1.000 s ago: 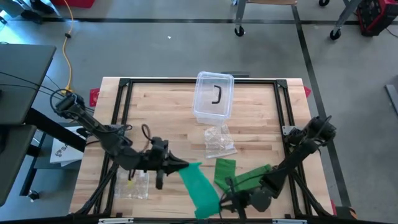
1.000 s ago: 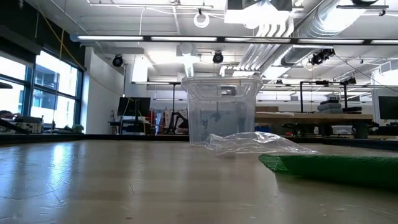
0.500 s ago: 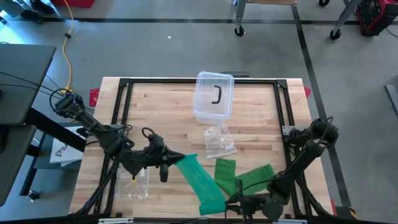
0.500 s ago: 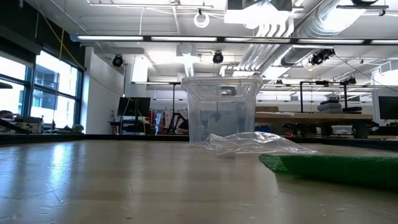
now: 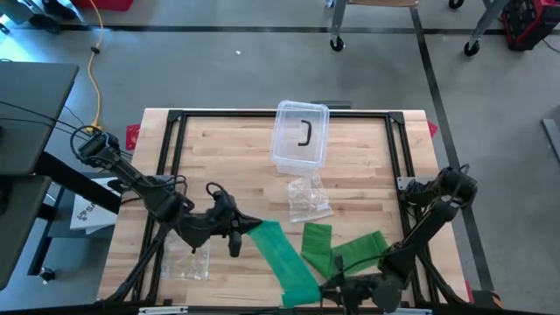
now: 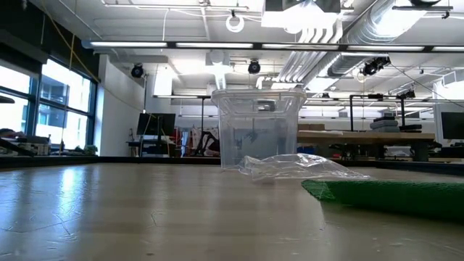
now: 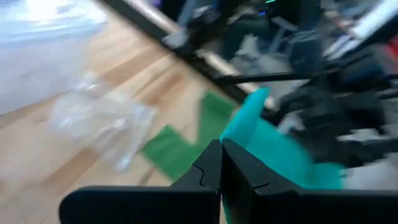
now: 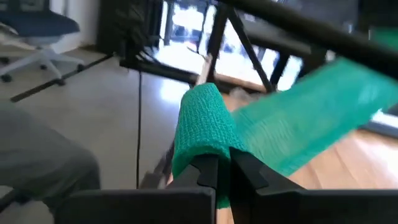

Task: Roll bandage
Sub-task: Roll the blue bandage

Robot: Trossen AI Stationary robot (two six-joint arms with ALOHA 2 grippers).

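A wooden table [image 5: 227, 149] seen from above, with a long green bandage [image 5: 284, 258] stretched across its lower middle. Little is rolled yet, by the look of it: only a small wound start sits at one end, and most of the strip is held stretched between the grippers, so nearly all the rolling remains. At lower left, the left arm reaches out well above the table, its left gripper [image 5: 248, 227] pressed together on the bandage's upper end. In the centre, a crumpled plastic bag [image 5: 308, 198] lies below a clear tub [image 5: 300, 136]. At the bottom edge, right of centre, the right arm folds down sharply, its right gripper [image 8: 219, 167] pinching the wound green end, held just inside the table's front edge
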